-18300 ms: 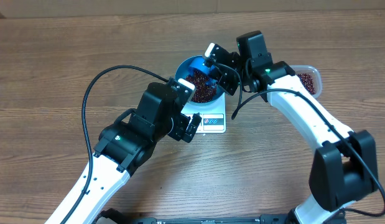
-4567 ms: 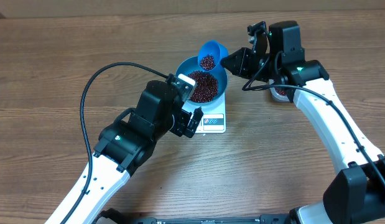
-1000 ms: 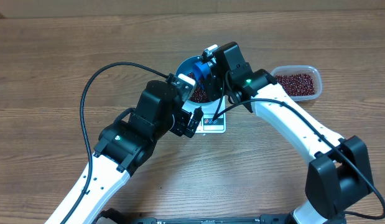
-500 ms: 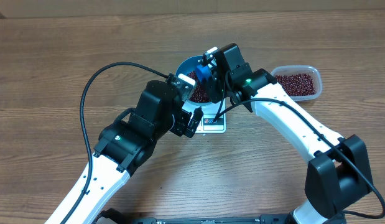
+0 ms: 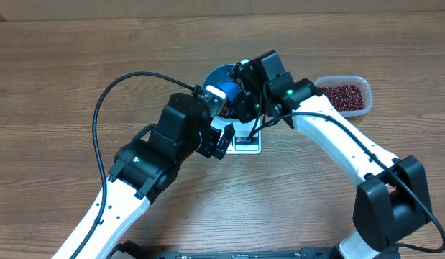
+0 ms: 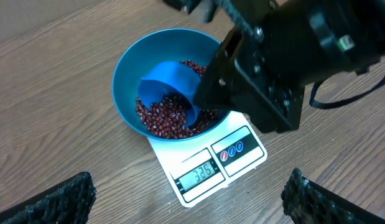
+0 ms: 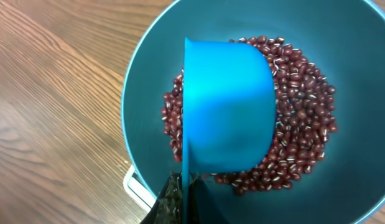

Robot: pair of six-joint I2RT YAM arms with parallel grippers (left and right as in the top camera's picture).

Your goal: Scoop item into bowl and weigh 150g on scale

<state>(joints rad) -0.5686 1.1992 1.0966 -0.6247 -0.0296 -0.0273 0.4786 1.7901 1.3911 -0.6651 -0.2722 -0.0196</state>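
The blue bowl (image 6: 120,93) stands on the white scale (image 6: 245,149), whose display is lit. Dark red-brown beans (image 6: 161,121) fill its bottom. A small blue scoop (image 7: 226,106) lies tipped over inside the bowl, its back facing the right wrist camera and its mouth down on the beans (image 7: 298,137). My right gripper (image 7: 186,199) is shut on the scoop's thin handle, just above the bowl (image 7: 133,118). In the overhead view it (image 5: 240,90) hides most of the bowl (image 5: 216,73). My left gripper (image 6: 183,202) hangs open over the scale's front edge, holding nothing.
A clear plastic tub (image 5: 344,96) with more beans sits right of the scale (image 5: 247,144). The left arm (image 5: 157,151) reaches in from the lower left and the right arm (image 5: 351,151) from the lower right. Bare wooden table surrounds them.
My right wrist has rolled, turning the scoop over and lowering it onto the beans in the bowl. The left arm has not moved.
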